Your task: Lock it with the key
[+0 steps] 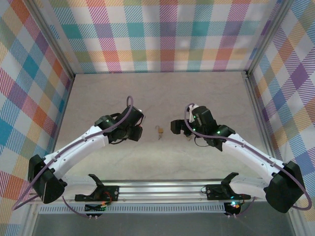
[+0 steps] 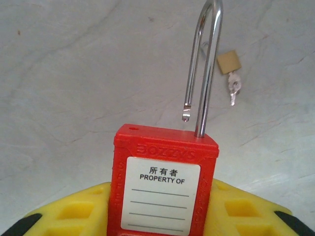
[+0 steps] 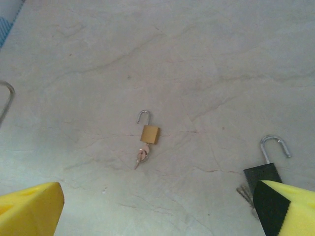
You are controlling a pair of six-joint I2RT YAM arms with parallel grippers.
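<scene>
Brass padlock (image 3: 149, 133) lies on the table (image 3: 98, 59) between my 2 grippers, shackle open, key (image 3: 140, 158) touching its bottom end. Left of it, my left gripper (image 2: 162, 211) pinches a red padlock (image 2: 165, 182) by the body, its open shackle pointing toward the brass one. Right of it, my right gripper (image 3: 160, 206) is spread wide, with a black padlock (image 3: 262, 174), shackle open, just beside 1 finger.

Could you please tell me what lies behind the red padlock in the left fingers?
A small brass padlock with keys lies on the pale table behind the red plastic padlock's open steel shackle, which largely hides the brass lock's shackle.
</scene>
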